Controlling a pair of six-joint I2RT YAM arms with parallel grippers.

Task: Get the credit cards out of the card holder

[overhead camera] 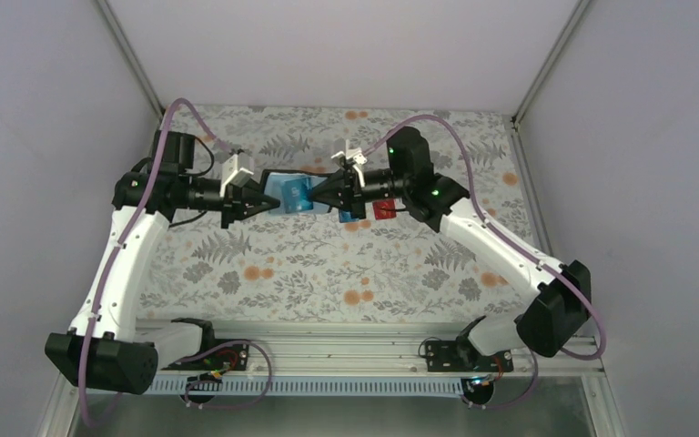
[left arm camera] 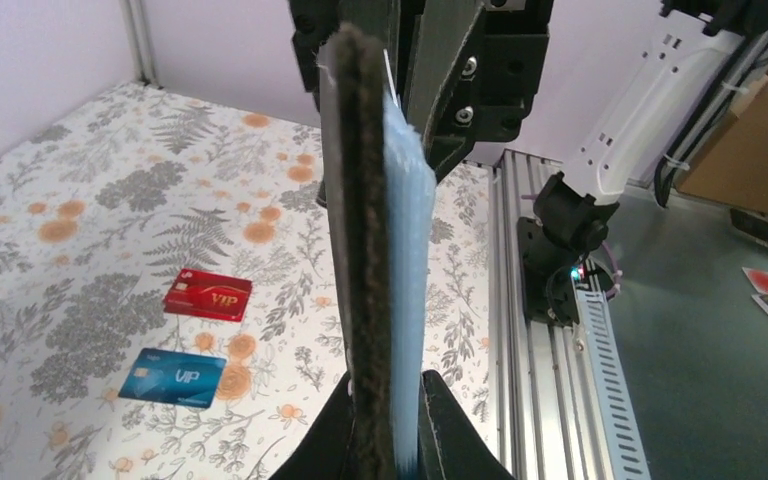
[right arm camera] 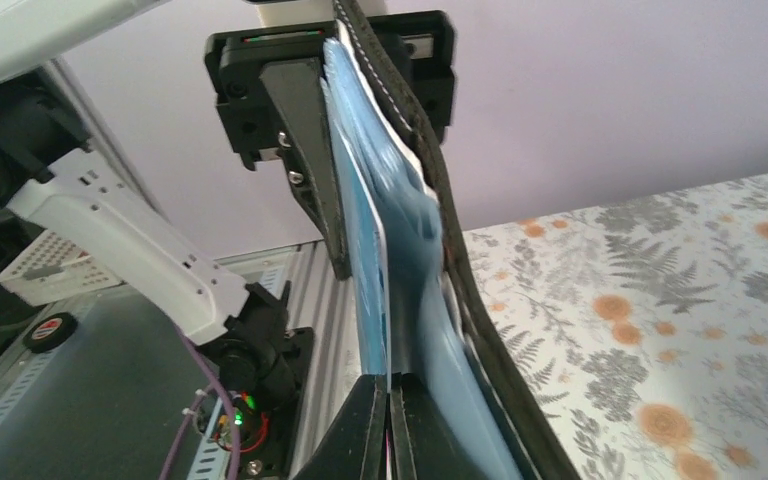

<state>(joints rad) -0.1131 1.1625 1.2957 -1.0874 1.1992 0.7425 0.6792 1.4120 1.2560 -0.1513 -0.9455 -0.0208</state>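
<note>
The card holder [overhead camera: 291, 191] hangs above the table's far middle, held between both arms. My left gripper [overhead camera: 271, 202] is shut on its left end. In the left wrist view the holder [left arm camera: 375, 250] stands edge-on, dark outside and light blue inside, clamped at the left gripper [left arm camera: 388, 420]. My right gripper [right arm camera: 388, 385] is shut on the thin edge of a blue-green credit card [right arm camera: 365, 260] that sits in the holder [right arm camera: 452, 260]. A red card [left arm camera: 208, 294] and a blue card [left arm camera: 173, 377] lie flat on the table, partly under the right arm in the top view.
The flowered cloth [overhead camera: 328, 264] covers the table. A metal rail [left arm camera: 550, 360] with the arm bases runs along the near edge. White walls [overhead camera: 73, 100] close in the left, right and back.
</note>
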